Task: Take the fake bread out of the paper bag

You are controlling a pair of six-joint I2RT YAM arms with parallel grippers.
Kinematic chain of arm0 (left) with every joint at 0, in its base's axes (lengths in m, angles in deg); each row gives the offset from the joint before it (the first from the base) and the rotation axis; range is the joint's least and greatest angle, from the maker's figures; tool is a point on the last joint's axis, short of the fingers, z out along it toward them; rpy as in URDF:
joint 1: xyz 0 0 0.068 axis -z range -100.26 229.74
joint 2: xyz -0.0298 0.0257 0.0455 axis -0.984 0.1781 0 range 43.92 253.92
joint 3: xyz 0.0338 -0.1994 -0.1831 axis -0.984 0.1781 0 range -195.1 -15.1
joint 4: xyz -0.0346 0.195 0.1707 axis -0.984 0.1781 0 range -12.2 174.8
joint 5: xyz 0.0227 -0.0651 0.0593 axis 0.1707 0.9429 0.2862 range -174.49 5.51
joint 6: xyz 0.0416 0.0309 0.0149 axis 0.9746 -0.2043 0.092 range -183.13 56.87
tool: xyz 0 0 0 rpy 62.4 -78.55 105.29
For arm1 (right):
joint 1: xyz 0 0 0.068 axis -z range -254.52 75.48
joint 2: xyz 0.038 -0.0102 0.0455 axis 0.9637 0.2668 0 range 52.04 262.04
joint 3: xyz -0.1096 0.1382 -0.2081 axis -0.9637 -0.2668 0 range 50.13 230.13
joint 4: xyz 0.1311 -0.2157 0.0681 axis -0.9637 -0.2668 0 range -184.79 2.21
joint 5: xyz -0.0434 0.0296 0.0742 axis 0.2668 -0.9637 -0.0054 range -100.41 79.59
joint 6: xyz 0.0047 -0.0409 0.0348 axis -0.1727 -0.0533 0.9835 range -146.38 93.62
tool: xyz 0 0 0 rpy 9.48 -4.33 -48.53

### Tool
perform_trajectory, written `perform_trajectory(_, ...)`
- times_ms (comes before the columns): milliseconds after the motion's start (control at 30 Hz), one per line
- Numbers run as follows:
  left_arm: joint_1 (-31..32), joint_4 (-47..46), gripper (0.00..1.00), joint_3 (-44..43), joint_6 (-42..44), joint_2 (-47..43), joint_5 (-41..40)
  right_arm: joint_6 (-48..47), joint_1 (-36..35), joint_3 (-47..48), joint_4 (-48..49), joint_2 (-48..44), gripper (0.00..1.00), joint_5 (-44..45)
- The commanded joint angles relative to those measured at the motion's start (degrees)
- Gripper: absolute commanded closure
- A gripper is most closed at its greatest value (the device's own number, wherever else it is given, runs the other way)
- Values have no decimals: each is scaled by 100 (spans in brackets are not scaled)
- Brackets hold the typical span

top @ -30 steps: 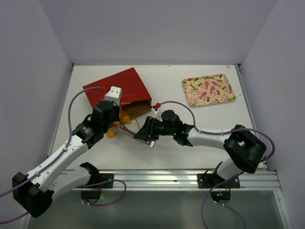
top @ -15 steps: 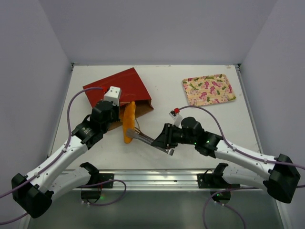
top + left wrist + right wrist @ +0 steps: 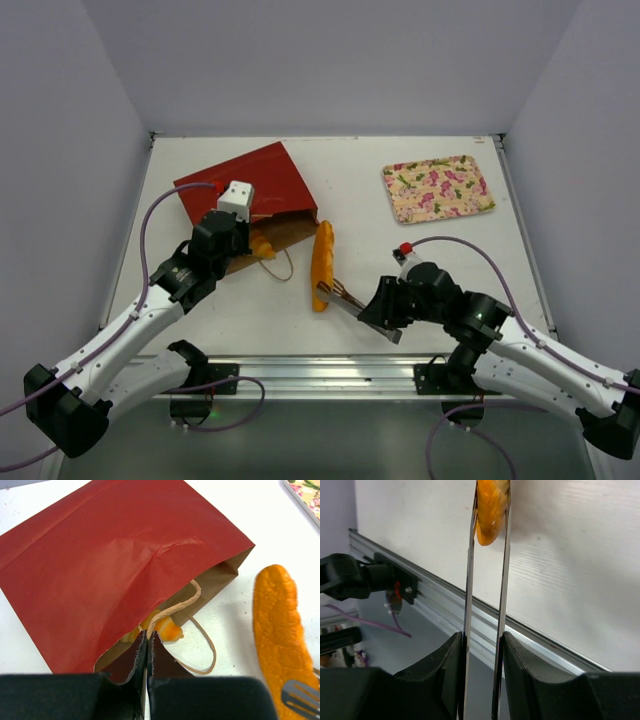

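Observation:
The red paper bag lies flat at the back left, its brown mouth facing the front and slightly right. My left gripper is shut on one tan loop handle at the bag's mouth. A small orange bread piece shows inside the mouth. My right gripper is shut on metal tongs. The tongs pinch the near end of a long orange bread, which is outside the bag, to its right. The long bread also shows in the left wrist view and between the tong blades in the right wrist view.
A pink-flowered tray sits at the back right. The second bag handle lies looped on the table by the mouth. A metal rail runs along the near table edge.
My right arm has drawn back to the right with the tongs, carrying the long bread out of the bag's mouth and away from it. My left gripper has stayed on the handle.

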Motion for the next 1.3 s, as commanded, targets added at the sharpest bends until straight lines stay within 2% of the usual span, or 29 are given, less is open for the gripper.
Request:
perform_trajectory(0, -34, -146, 100, -95, -86, -87, -85, -252, 5, 449, -805, -304, 70, 673)
perform_trajectory(300, -43, -137, 100, -69, -86, -140, -50, -744, 48, 1240, -1386, 248, 72, 1973)
perform_trajectory(500, -43, -137, 100, -78, -50, -132, 29, -1192, 364, 1828, -1377, 802, 72, 2318)
perform_trajectory(867, -43, -137, 100, -78, -50, -158, 73, -2563, 2455, 2858, -1193, 2243, 73, 1773)
perform_trajectory(1000, -34, -137, 100, -69, -59, -184, 65, -2845, 3394, 2981, -816, 2806, 73, 1106)
perform_trajectory(1067, -43, -137, 100, -60, -50, -193, 73, -2994, 3572, 3042, -684, 3017, 74, 982)
perform_trajectory(1267, -43, -146, 100, -69, -59, -175, 100, -3285, 3748, 3683, -814, 3852, 75, 1420)
